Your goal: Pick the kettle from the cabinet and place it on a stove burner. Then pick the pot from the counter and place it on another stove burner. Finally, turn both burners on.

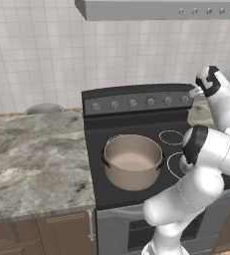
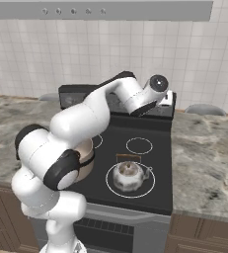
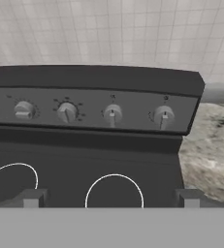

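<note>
The beige pot [image 1: 133,162] stands on the front left burner of the black stove [image 1: 136,199]; the arm covers most of the pot [image 2: 87,157] in the right base view. On the front right burner sits the small silver kettle [image 2: 129,176]. My gripper [image 2: 167,99] hovers open and empty just in front of the right end of the stove's back panel [image 3: 94,104], facing the row of grey knobs. Two knobs [image 3: 112,115] [image 3: 163,117] lie straight ahead, and my fingertips [image 3: 32,198] stand wide apart over the back right burner ring [image 3: 114,190].
The marble counter [image 1: 37,154] flanks the stove on both sides [image 2: 209,148], with brown drawers [image 1: 37,234] below. A grey rounded object [image 1: 44,107] sits against the tiled wall on each side [image 2: 204,108]. A grey range hood [image 1: 161,9] hangs above.
</note>
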